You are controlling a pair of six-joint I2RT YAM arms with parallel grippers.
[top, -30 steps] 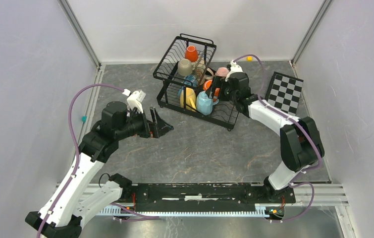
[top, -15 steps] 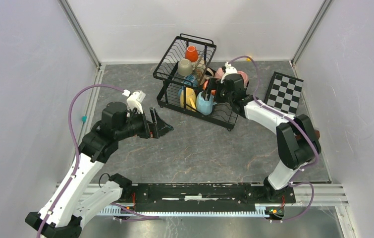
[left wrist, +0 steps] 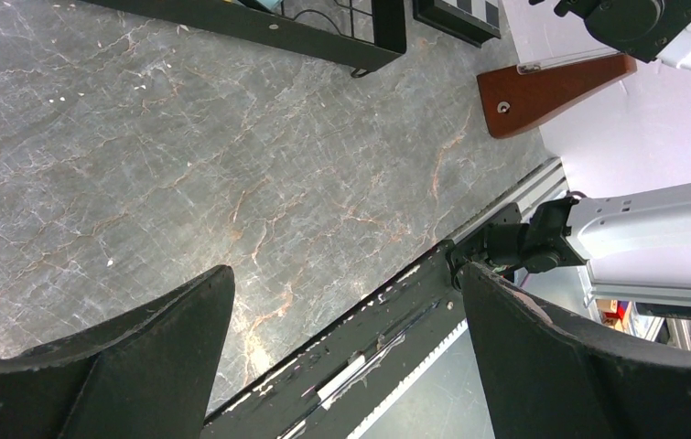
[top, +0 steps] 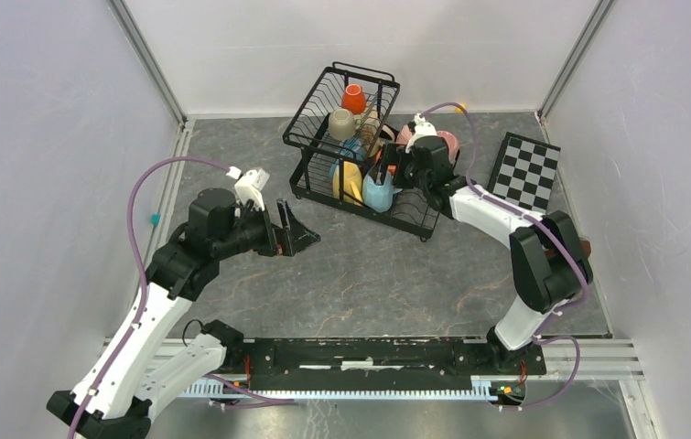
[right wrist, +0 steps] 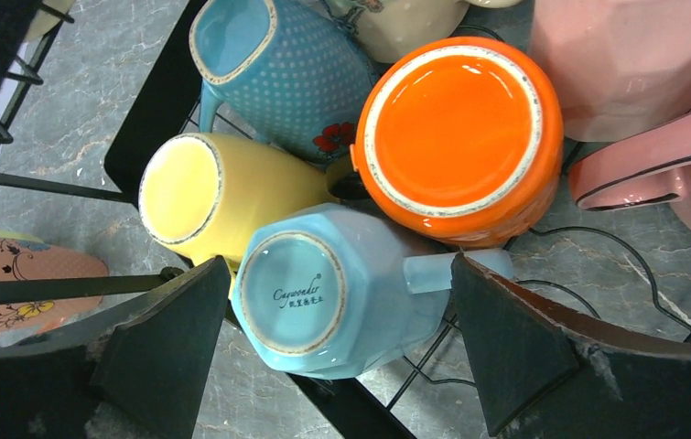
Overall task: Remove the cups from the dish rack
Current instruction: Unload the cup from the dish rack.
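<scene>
Overhead view: a grey marbled table (top: 369, 265) with two robot arms mounted at 6 o'clock. The black wire dish rack (top: 362, 70) stands at 12 o'clock, and a checkered board (top: 525, 171) lies at 2 o'clock. The rack's upper basket holds a small orange cup (top: 353, 98) and a beige cup (top: 341, 123).

The right gripper (top: 385, 174) reaches into the rack's lower tray from the 3 o'clock side. In the right wrist view its jaws are spread wide, one on each side of a light blue cup (right wrist: 323, 306). This cup shows its base to the camera, with its handle pointing to 3 o'clock. Whether the fingers touch it cannot be told. Other cups crowd around it: a big orange cup (right wrist: 456, 137) touches it at 1 o'clock, a yellow cup (right wrist: 222, 197) is at 10 o'clock, a dotted blue cup (right wrist: 273, 64) at 11 o'clock and a pink cup (right wrist: 625, 64) at 2 o'clock.

The left gripper (top: 285, 227) hovers over the table at 9 o'clock, well apart from the rack. Its jaws are spread, with only tabletop and the black rail at its edge showing between them.
</scene>
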